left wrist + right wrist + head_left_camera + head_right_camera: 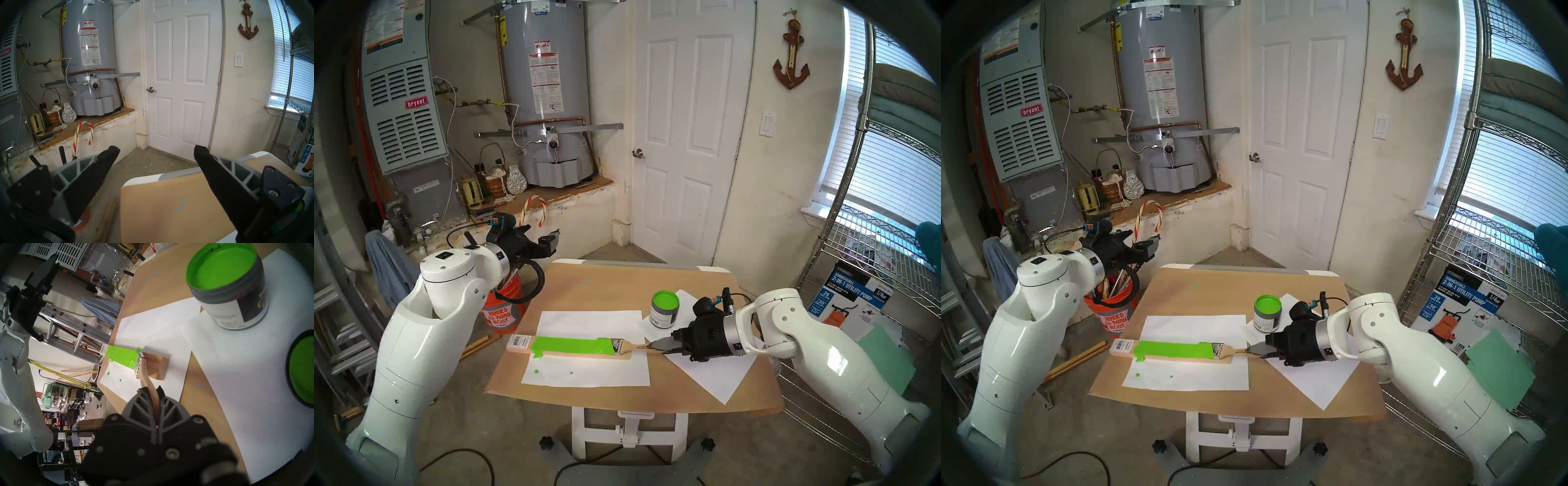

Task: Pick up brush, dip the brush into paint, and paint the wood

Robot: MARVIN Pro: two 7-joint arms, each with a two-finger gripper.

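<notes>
The wood (621,354) (1226,358) (156,365) is a long pale board on white paper, most of its top coated lime green, a barcode sticker at its left end. My right gripper (655,348) (1255,351) (153,391) is shut on the brush (628,347) (1229,351) (146,373) by its handle. The green bristles rest on the board near its right end. The paint (665,300) (1267,304) (220,265) fills an open grey can behind the gripper. My left gripper (548,241) (1146,246) (156,149) is open and empty, raised off the table's far left corner.
The can's lid (302,377), green inside, lies on white paper (714,373) beside the right gripper. Green drips (536,372) mark the paper (585,370) under the board. An orange bucket (504,312) of sticks stands on the floor left of the table (619,281). A wire shelf (890,254) stands right.
</notes>
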